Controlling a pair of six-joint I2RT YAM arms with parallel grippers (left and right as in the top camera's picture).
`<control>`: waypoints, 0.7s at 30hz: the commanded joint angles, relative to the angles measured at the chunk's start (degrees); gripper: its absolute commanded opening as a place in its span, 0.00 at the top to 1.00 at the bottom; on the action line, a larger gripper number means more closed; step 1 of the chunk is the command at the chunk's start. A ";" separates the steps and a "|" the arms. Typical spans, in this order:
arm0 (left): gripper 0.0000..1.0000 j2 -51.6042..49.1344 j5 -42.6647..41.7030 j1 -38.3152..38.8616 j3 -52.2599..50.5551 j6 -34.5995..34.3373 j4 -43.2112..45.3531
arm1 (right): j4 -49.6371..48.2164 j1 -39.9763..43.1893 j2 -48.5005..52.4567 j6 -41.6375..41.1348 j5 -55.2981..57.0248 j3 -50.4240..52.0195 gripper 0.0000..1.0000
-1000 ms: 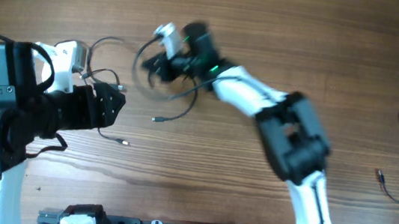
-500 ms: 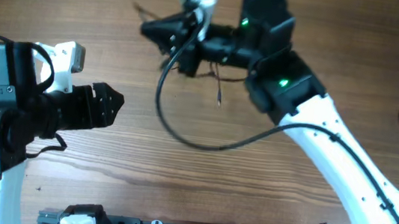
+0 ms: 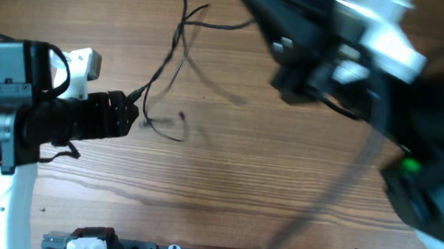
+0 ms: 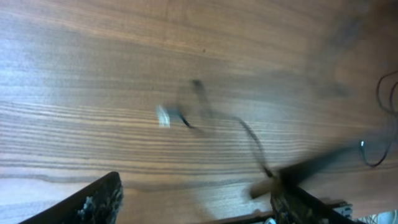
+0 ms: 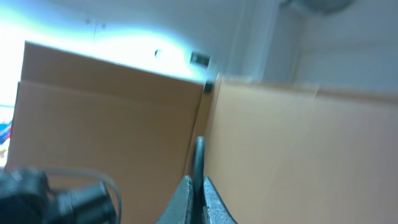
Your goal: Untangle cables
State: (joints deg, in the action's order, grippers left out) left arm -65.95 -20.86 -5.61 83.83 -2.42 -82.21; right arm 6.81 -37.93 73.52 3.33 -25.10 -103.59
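Containers: the only candidates are the flat tan cardboard-like panels point(image 5: 112, 124) filling the right wrist view. Can't tell if they're boxes, and no contents are visible.

Cables: the thin black wires with silvery plug ends point(image 3: 158, 71) run from the top edge of the overhead view down above the brown wood-grain table point(image 3: 196, 205). They end in a small loop just beside the left gripper point(image 3: 132, 114). They hang in the air, and the upper part splits into a couple of strands.

Right gripper point(image 5: 199, 186): fingers pressed together on one black strand, which stands up between them. The right arm sits high, close to the overhead camera. It is heavily blurred and blocks most of the right half of the table.

Left gripper: well above the table with its fingers point(image 4: 93, 199) spread wide, nothing between them. In the left wrist view a blurred strand with a silvery plug tip point(image 4: 163, 116) hangs above the wood ahead and trails toward one finger. Can't tell if it touches.

A second thin black strand point(image 4: 378, 93) lies well apart, at the far edge of that view.
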 commanded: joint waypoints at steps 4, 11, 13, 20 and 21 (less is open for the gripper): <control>0.25 -0.50 -5.70 0.15 -5.20 9.99 6.67 | 2.10 0.13 0.63 -0.42 3.02 -0.07 0.96; 0.36 -0.61 -12.09 0.92 -7.28 9.92 9.99 | 3.52 0.13 0.63 -0.44 3.04 -0.07 0.96; 0.34 -0.61 -13.86 3.32 -8.50 10.29 10.12 | 3.41 0.13 0.61 -0.42 3.04 -0.07 0.96; 0.25 -1.86 -13.81 13.29 -14.62 19.74 23.65 | 4.48 0.11 0.61 -0.55 2.56 -0.07 0.96; 0.25 -2.64 -13.81 14.29 -14.62 22.01 25.81 | 4.92 0.11 0.57 -0.52 2.58 -0.07 0.96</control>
State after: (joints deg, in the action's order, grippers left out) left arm -67.16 -33.30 6.44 70.00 13.06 -60.16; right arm 11.31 -37.93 74.56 3.29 -23.03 -103.37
